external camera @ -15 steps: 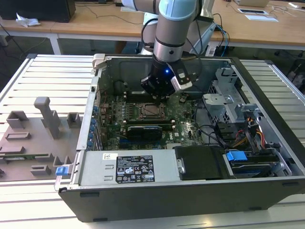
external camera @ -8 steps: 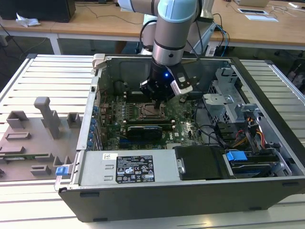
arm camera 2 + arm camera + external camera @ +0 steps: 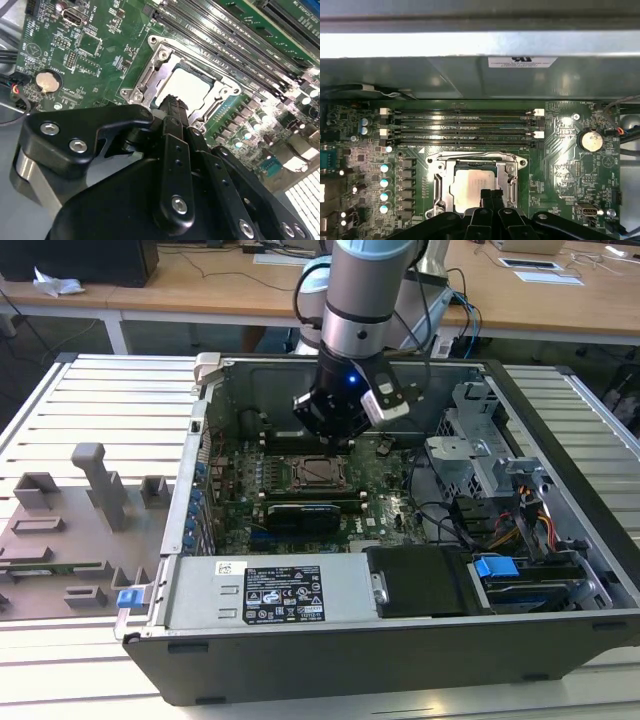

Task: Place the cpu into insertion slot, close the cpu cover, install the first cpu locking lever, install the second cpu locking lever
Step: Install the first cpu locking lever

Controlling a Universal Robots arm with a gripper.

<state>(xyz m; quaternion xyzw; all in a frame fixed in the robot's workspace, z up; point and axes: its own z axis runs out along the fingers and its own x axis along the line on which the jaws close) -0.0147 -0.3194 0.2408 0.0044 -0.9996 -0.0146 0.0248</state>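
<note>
One cpu [image 3: 474, 186] in insertion slot [image 3: 440, 187] | gripper [image 3: 491, 196] just above

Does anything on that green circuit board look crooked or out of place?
Nothing stands out. The square silvery-beige cpu sits flat and square inside the silver-rimmed insertion slot, with the black gripper at its edge.

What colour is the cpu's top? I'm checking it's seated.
Silvery-beige, clearest in the first wrist view: cpu.
</note>
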